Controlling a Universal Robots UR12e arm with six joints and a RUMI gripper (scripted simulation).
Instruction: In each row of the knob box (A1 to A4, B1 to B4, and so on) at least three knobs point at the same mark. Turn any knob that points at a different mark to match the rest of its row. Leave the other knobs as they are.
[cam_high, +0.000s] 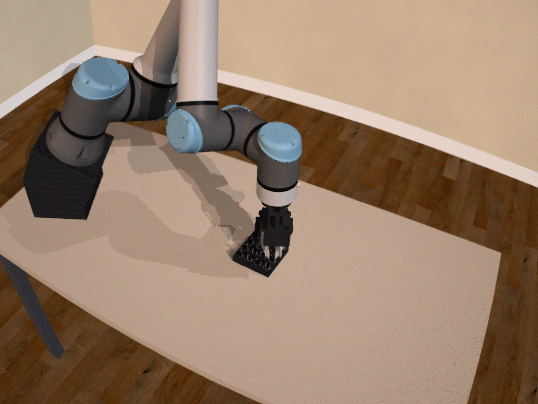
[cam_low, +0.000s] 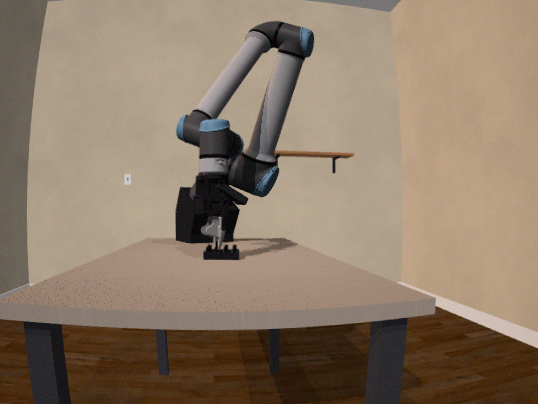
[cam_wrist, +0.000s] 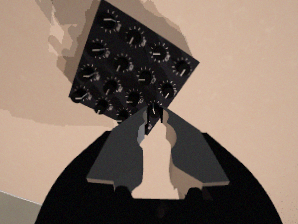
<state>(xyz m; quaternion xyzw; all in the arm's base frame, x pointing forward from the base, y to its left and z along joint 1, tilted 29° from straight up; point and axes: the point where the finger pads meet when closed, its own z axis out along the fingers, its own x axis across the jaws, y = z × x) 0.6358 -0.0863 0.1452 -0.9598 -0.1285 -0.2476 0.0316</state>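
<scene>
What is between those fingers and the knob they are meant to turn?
Nothing visible. In the wrist view the gripper is closed on a knob at the near corner of the knob box. The neighbouring knobs stand close by but are not between the fingers and it.

Table top (cam_high: 380, 310): matt beige, fine speckle | floor (cam_high: 400, 165): wood planks, slight sheen | knob box (cam_wrist: 100, 30): matt black, plastic-like | arm (cam_high: 197, 50): smooth grey tubes, blue caps | pedestal (cam_high: 45, 190): matt black | shelf (cam_low: 312, 154): wood.
</scene>
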